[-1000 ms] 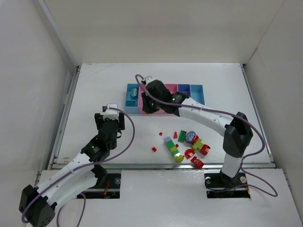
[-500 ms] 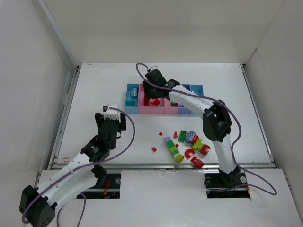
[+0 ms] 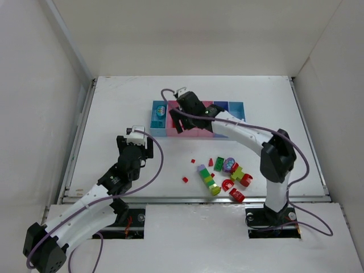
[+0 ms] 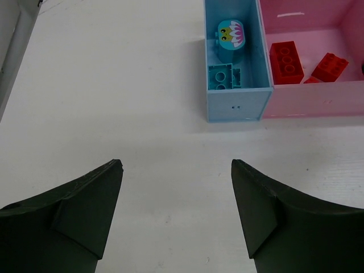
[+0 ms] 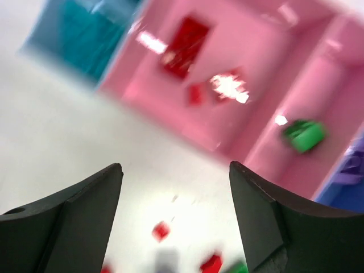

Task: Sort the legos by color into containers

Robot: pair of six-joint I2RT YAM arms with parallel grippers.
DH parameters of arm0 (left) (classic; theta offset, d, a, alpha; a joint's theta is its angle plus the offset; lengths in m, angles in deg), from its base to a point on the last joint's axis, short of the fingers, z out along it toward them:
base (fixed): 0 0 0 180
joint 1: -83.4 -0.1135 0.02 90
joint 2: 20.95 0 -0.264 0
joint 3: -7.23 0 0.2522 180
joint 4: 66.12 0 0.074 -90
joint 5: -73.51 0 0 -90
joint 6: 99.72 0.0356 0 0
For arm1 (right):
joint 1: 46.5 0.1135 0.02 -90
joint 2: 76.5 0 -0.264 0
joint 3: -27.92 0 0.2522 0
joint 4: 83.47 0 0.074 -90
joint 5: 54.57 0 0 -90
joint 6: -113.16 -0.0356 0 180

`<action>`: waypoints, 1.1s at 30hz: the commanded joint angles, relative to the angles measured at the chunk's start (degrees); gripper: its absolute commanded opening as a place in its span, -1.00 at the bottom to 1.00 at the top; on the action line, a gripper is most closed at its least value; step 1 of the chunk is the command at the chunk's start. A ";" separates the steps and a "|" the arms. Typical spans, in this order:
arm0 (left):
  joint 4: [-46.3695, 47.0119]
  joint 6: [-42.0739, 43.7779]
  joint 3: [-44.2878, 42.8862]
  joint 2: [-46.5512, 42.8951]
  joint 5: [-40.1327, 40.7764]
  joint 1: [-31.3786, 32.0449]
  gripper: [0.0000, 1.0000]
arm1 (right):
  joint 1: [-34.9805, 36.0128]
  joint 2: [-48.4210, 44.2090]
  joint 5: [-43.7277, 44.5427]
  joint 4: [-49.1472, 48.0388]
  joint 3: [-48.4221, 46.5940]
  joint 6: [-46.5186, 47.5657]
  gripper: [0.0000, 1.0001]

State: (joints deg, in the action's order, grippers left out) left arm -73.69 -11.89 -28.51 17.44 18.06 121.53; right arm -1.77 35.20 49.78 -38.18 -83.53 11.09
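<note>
1. The white worktop [image 3: 114, 108] carries everything
2. The right arm [image 3: 244, 134] reaches across to the far row of bins. The left arm [image 3: 94, 199] stretches over bare worktop, nearer than the row and to its left
3. The bins [image 3: 158, 130] stand joined in a row at the far middle: light blue, wide pink, pink, purple-blue, light blue
4. The right claw [image 5: 175, 170] hangs above the wide pink bin [image 5: 165, 108], its fingers spread wide with nothing between them
5. The left claw [image 4: 176, 165] faces the light blue end bin [image 4: 236, 106] from well short of it, also spread wide and holding nothing
6. A loose pile [image 3: 227, 170] of legos lies on the worktop nearer the arm bases, in red, green, yellow-green and purple. It includes a stacked cluster [image 3: 209, 180]
7. Two red bricks [image 4: 285, 61] lie in the wide pink bin
8. A teal brick [image 4: 223, 77] and a round teal piece [image 4: 230, 33] with a painted face lie in the light blue end bin
9. A green brick [image 5: 305, 135], blurred, lies in the next pink bin [image 5: 330, 96]
10. A tiny red single [image 3: 185, 180] lies apart, left of the pile
</note>
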 commanded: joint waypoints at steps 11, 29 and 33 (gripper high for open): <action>2.94 0.42 0.36 -0.95 0.61 -0.16 0.48 | 15.38 -7.99 -16.28 -3.32 23.60 1.18 0.27; 2.94 0.42 0.88 -0.95 0.61 -0.16 0.51 | 18.99 -6.06 -13.99 -2.00 29.40 -4.27 -0.10; 2.94 0.42 0.88 -0.95 0.61 -0.16 0.51 | 18.99 -6.06 -13.48 -2.52 29.93 -4.89 -0.80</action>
State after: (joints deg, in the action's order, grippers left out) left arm -73.62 -11.67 -27.74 17.44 18.08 121.53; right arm 16.55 29.23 35.68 -39.84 -54.46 6.87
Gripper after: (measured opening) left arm 0.753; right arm 0.178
